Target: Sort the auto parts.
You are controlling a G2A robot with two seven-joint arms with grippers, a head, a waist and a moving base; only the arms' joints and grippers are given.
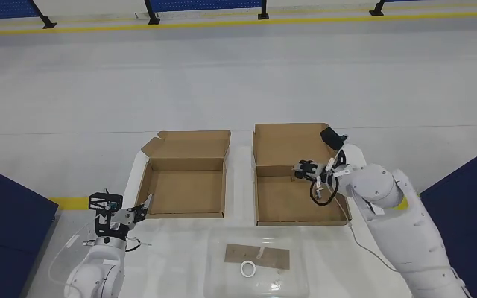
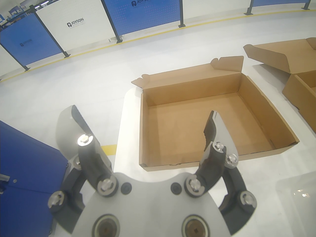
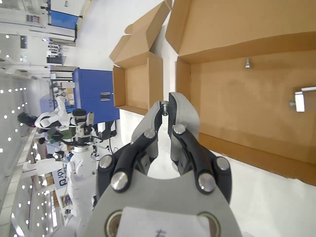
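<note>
My right gripper (image 3: pixel 165 107) is shut on a small metal bolt (image 3: pixel 164 107), held over the right cardboard box (image 1: pixel 262 212), where the top view shows that gripper (image 1: pixel 300 170). Inside this box lie a small bolt (image 3: pixel 247 63) and a metal bracket (image 3: pixel 300 99). The left cardboard box (image 2: pixel 284 134) has nothing in it. My left gripper (image 2: pixel 145 119) stands open at the table's left front corner, just short of that box and holding nothing; the top view shows it (image 1: pixel 133 211) there too. A clear plastic tray (image 1: pixel 216 279) at the front holds a cardboard strip (image 1: pixel 257 255) and a white ring (image 1: pixel 248 269).
Both boxes have their lids folded back toward the far side. A narrow strip of white table (image 1: pixel 240 190) runs between them. Blue cabinets (image 1: pixel 22 223) stand off the table's left and right sides.
</note>
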